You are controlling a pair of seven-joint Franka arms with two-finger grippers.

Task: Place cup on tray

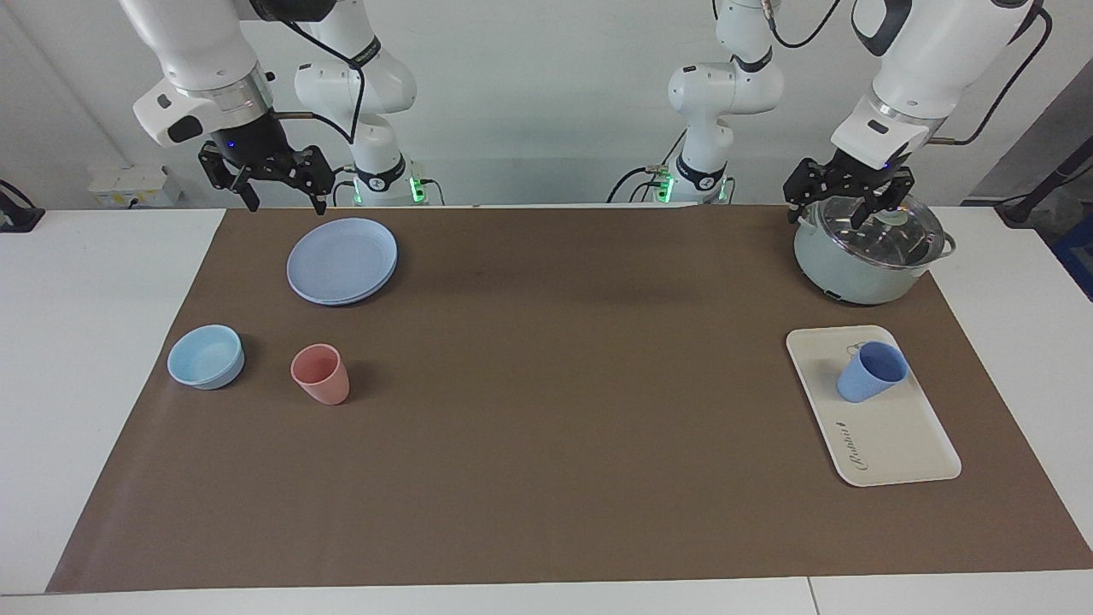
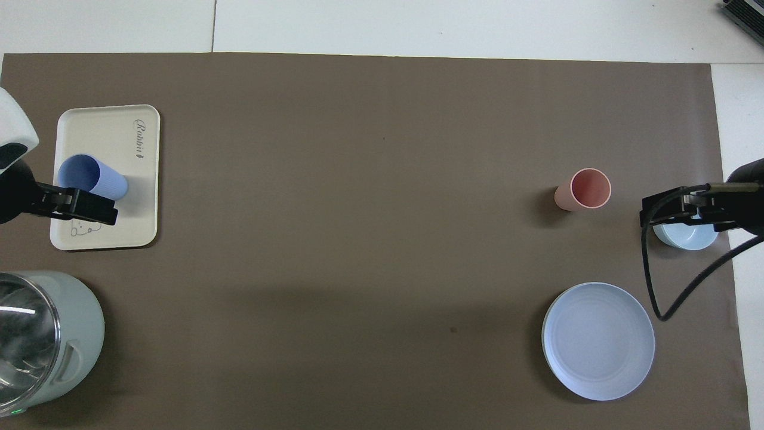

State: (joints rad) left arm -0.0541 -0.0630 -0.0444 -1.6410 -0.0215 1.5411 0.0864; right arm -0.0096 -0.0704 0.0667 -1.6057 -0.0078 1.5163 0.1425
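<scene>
The periwinkle-blue cup point(image 1: 871, 371) stands upright on the cream-white tray point(image 1: 888, 436), on the tray's end nearer the robots, at the left arm's end of the table. It also shows in the overhead view point(image 2: 92, 176) on the tray point(image 2: 119, 128). My left gripper point(image 1: 841, 205) is open and empty, raised above the table and apart from the cup; in the overhead view point(image 2: 89, 206) it covers part of the tray. My right gripper point(image 1: 282, 184) is open and empty, raised near the blue plate; it also shows in the overhead view point(image 2: 680, 212).
A pale green pot with a glass lid point(image 1: 867, 248) stands nearer to the robots than the tray. At the right arm's end are a round blue plate point(image 1: 341, 260), a pink tumbler point(image 1: 321, 374) and a light-blue bowl point(image 1: 205, 356). A brown mat point(image 1: 546, 427) covers the table.
</scene>
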